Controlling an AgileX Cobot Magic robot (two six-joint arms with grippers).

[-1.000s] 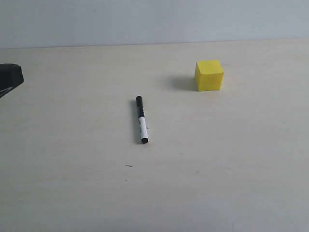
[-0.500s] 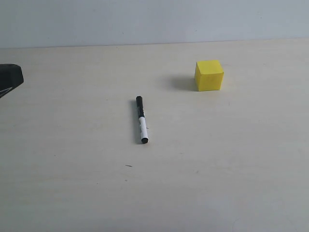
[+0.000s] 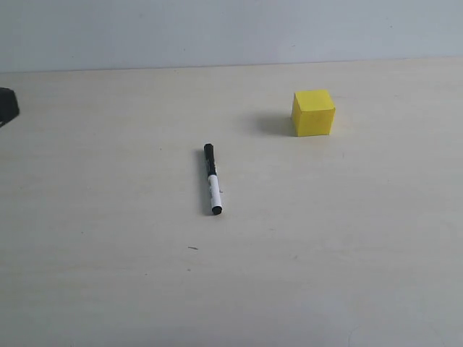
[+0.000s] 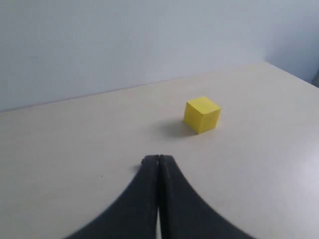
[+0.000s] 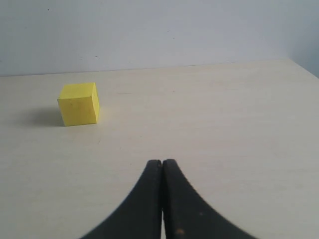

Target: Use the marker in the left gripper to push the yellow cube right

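Note:
The marker [image 3: 212,179] lies loose on the table in the exterior view, black cap toward the back, white barrel toward the front. The yellow cube [image 3: 313,113] stands to its back right, well apart from it. My left gripper [image 4: 159,159] is shut with nothing between its fingers; the cube [image 4: 202,114] sits ahead of it. Only a black sliver of that gripper [image 3: 6,105] shows at the exterior view's left edge, far from the marker. My right gripper [image 5: 162,162] is shut and empty, with the cube [image 5: 79,104] ahead of it and off to one side.
A pale wooden table [image 3: 325,238] carries the marker and the cube. A plain light wall [image 3: 231,29] runs along its back edge. A tiny dark speck [image 3: 192,248] lies in front of the marker.
The black part of the left gripper at the exterior view's left edge has drawn back to the left, so less of it shows. Marker and cube have not moved.

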